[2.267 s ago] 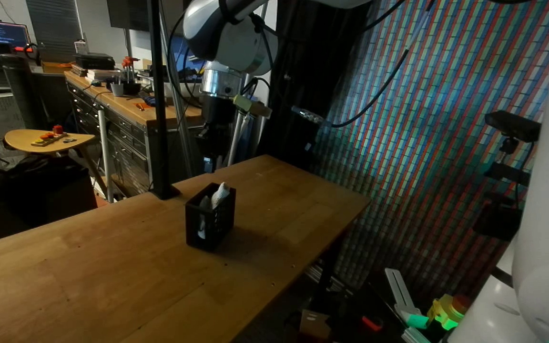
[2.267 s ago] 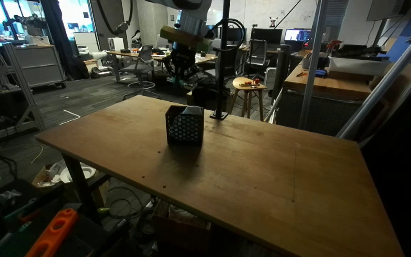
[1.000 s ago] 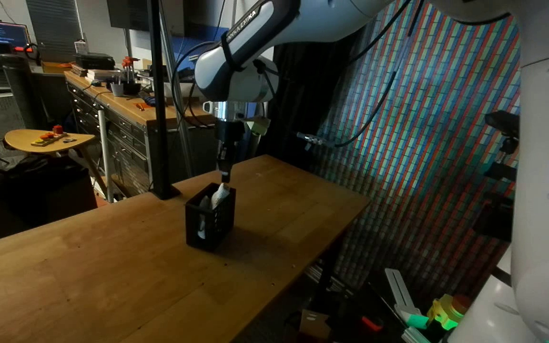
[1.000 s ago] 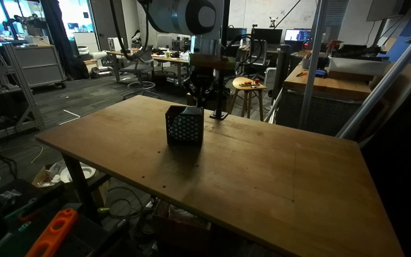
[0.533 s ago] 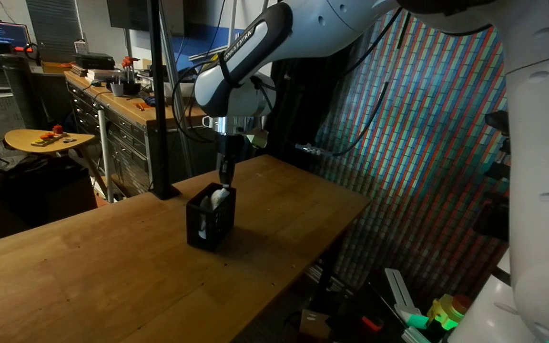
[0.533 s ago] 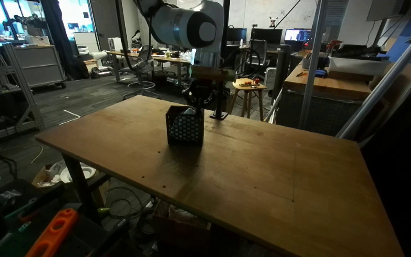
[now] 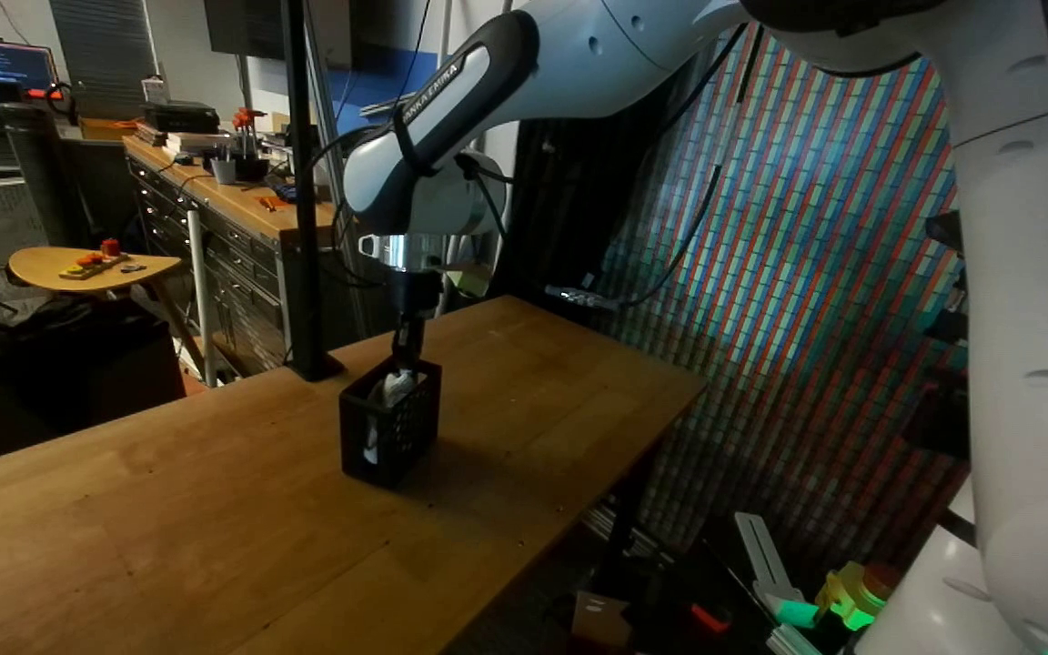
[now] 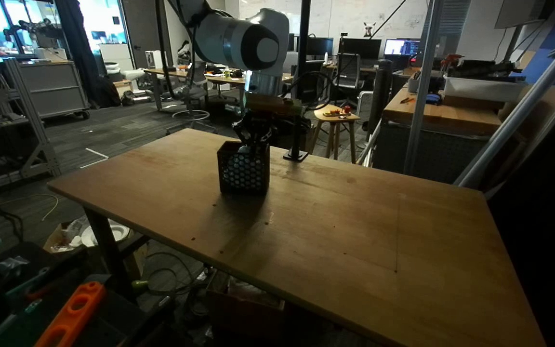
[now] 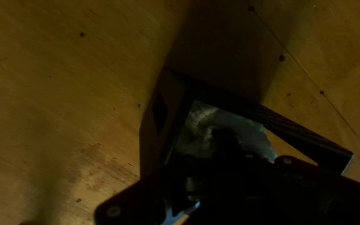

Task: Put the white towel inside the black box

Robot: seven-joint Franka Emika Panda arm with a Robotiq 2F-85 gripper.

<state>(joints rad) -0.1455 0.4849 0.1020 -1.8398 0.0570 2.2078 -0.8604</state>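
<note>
Your gripper (image 7: 407, 362) is closed, its tips together at the mouth of the box (image 7: 392, 446). The towel (image 9: 245, 129) is inside, bunched right below those tips; they look to touch it, though the dark wrist view doesn't settle that, and I'd judge it pressed rather than pinched. So your line is vertical: the next move likely calls for a light push straight down, clear of the box's walls, or a straight lift away if you find the towel seated.

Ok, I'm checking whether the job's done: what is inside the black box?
The crumpled white towel is inside the black box, the shut gripper partly covering it. Whatever lies beneath the towel cannot be seen.
</note>
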